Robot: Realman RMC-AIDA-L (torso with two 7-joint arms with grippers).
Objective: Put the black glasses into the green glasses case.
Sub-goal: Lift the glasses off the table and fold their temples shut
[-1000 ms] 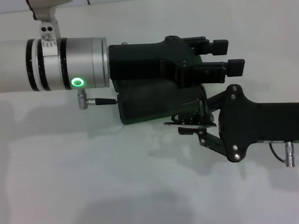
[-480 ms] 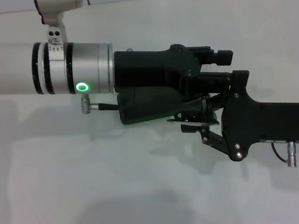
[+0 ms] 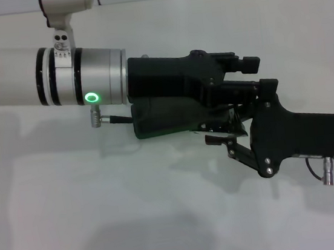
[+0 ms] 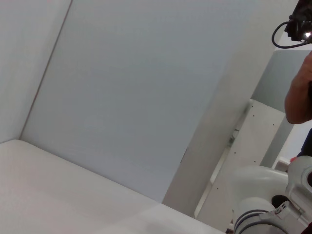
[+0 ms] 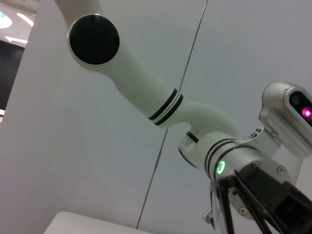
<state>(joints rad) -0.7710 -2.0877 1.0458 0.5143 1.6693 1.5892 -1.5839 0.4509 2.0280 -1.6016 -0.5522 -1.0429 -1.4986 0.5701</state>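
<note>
The green glasses case (image 3: 166,118) lies on the white table (image 3: 105,218), largely covered by my left arm, which reaches across from the left. My left gripper (image 3: 257,74) hovers over the case's right end. My right gripper (image 3: 220,140) comes in from the right and is shut on the black glasses (image 3: 219,128), holding them at the case's right front edge. The thin black frame also shows in the right wrist view (image 5: 222,209), with the left arm behind it. Whether the case is open is hidden.
A small silver connector plug (image 3: 96,116) sticks out under the left wrist. The left wrist view shows wall, table edge, a white robot arm and a person's arm (image 4: 298,92) at the far side.
My left arm has moved a little to the right and lower over the case. My right gripper has shifted slightly right with the glasses, staying at the case's edge.
</note>
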